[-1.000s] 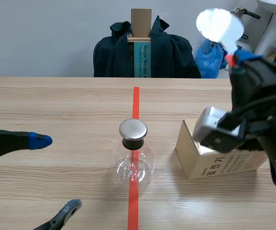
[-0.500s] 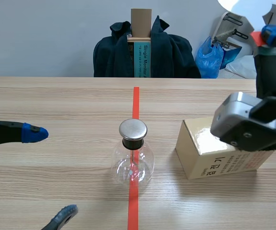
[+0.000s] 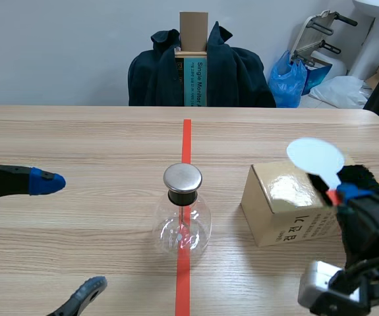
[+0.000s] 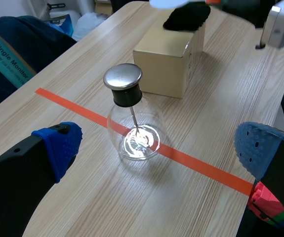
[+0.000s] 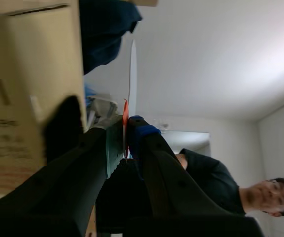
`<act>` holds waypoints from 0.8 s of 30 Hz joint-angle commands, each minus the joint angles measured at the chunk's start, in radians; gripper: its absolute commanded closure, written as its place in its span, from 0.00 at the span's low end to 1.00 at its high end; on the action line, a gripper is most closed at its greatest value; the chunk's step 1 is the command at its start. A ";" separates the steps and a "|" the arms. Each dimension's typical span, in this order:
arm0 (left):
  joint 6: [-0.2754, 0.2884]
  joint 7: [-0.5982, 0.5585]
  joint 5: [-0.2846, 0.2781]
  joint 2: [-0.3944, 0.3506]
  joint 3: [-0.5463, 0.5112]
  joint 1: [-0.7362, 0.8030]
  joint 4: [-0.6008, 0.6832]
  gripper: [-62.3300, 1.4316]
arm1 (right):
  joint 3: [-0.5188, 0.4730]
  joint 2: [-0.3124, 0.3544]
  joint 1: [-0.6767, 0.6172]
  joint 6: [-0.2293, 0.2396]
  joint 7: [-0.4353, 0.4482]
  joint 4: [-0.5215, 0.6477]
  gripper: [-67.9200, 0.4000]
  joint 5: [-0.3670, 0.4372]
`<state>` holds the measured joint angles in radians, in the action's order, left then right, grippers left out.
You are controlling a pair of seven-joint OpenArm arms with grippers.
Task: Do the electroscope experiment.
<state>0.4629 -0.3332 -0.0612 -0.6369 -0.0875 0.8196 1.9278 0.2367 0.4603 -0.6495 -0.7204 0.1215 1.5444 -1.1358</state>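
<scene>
electroscope stands mid-table on the tape; cardboard box blocks its 3 o'clock, room toward 12. left gripper spread wide at 9 o'clock; right gripper pinches a white disc paddle.

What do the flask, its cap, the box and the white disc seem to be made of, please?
Flask: probably clear glass; the tape line and the inner rod show through it, with bright glints.
Cap: grey metal, it seems, with a soft sheen.
Box: tan cardboard, with a faintly glossy top.
White disc, held in the right gripper: thin, perhaps plastic; the look leaves it open.
</scene>
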 commanded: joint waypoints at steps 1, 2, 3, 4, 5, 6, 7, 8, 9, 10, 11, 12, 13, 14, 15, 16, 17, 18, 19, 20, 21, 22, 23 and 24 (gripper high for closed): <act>-0.005 -0.014 -0.010 0.005 0.006 -0.003 0.011 0.00 | -0.006 -0.021 0.043 -0.063 0.018 0.002 0.98 0.003; -0.005 -0.014 -0.010 0.005 0.006 -0.003 0.011 0.00 | -0.006 -0.033 0.056 -0.063 0.029 -0.019 0.98 0.003; -0.005 -0.014 -0.010 0.005 0.006 -0.003 0.011 0.00 | -0.006 -0.043 0.069 -0.063 0.038 -0.039 0.98 0.003; -0.005 -0.014 -0.010 0.005 0.006 -0.003 0.011 0.00 | -0.006 -0.053 0.082 -0.063 0.047 -0.057 0.98 0.003; -0.005 -0.013 -0.010 0.005 0.006 -0.003 0.011 0.00 | -0.006 -0.061 0.094 -0.063 0.055 -0.074 0.98 0.003; -0.005 -0.013 -0.010 0.005 0.006 -0.003 0.011 0.00 | -0.006 -0.068 0.105 -0.063 0.063 -0.090 0.98 0.003; -0.005 -0.014 -0.010 0.005 0.006 -0.003 0.011 0.00 | -0.006 -0.073 0.115 -0.063 0.066 -0.104 0.98 0.002; -0.005 -0.014 -0.010 0.005 0.006 -0.003 0.011 0.00 | -0.003 -0.076 0.122 -0.063 0.069 -0.116 0.98 -0.001; -0.005 -0.013 -0.010 0.005 0.006 -0.003 0.011 0.00 | 0.003 -0.076 0.129 -0.063 0.069 -0.127 0.98 -0.004; -0.005 -0.013 -0.010 0.005 0.006 -0.003 0.011 0.00 | 0.008 -0.075 0.132 -0.063 0.069 -0.139 0.98 -0.005; -0.005 -0.013 -0.010 0.005 0.006 -0.003 0.011 0.00 | 0.011 -0.075 0.135 -0.063 0.069 -0.150 0.98 -0.005; -0.005 -0.013 -0.010 0.005 0.006 -0.003 0.011 0.00 | 0.014 -0.075 0.137 -0.063 0.070 -0.158 0.98 -0.005; -0.005 -0.013 -0.010 0.005 0.006 -0.003 0.011 0.00 | 0.016 -0.075 0.137 -0.063 0.073 -0.167 0.98 -0.005; -0.005 -0.013 -0.010 0.005 0.006 -0.003 0.011 0.00 | 0.018 -0.075 0.137 -0.063 0.077 -0.174 0.98 -0.006; -0.005 -0.013 -0.010 0.005 0.006 -0.003 0.011 0.00 | 0.019 -0.075 0.137 -0.063 0.081 -0.178 0.98 -0.006; -0.005 -0.013 -0.010 0.005 0.006 -0.003 0.011 0.00 | 0.021 -0.075 0.137 -0.063 0.084 -0.179 0.98 -0.007; -0.005 -0.013 -0.010 0.005 0.006 -0.003 0.011 0.00 | 0.021 -0.075 0.137 -0.063 0.086 -0.180 0.98 -0.007; -0.005 -0.013 -0.010 0.005 0.006 -0.003 0.011 0.00 | 0.021 -0.075 0.137 -0.063 0.088 -0.180 0.98 -0.007; -0.005 -0.013 -0.010 0.005 0.006 -0.003 0.011 0.00 | 0.022 -0.075 0.137 -0.063 0.088 -0.180 0.98 -0.007; -0.005 -0.013 -0.010 0.005 0.006 -0.003 0.011 0.00 | 0.022 -0.075 0.137 -0.063 0.087 -0.180 0.98 -0.005; -0.005 -0.013 -0.009 0.005 0.006 -0.003 0.011 0.00 | 0.022 -0.075 0.137 -0.063 0.087 -0.180 0.98 -0.003; -0.005 -0.013 -0.009 0.005 0.006 -0.003 0.011 0.00 | 0.022 -0.075 0.137 -0.063 0.087 -0.180 0.96 -0.001; -0.005 -0.013 -0.009 0.005 0.006 -0.003 0.011 0.00 | 0.022 -0.075 0.137 -0.063 0.087 -0.180 0.92 0.000; -0.005 -0.013 -0.009 0.005 0.006 -0.003 0.011 0.00 | 0.022 -0.075 0.137 -0.063 0.087 -0.180 0.86 0.000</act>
<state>0.4629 -0.3328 -0.0612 -0.6369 -0.0875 0.8196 1.9278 0.2604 0.3717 -0.5159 -0.7216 0.2058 1.3453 -1.1397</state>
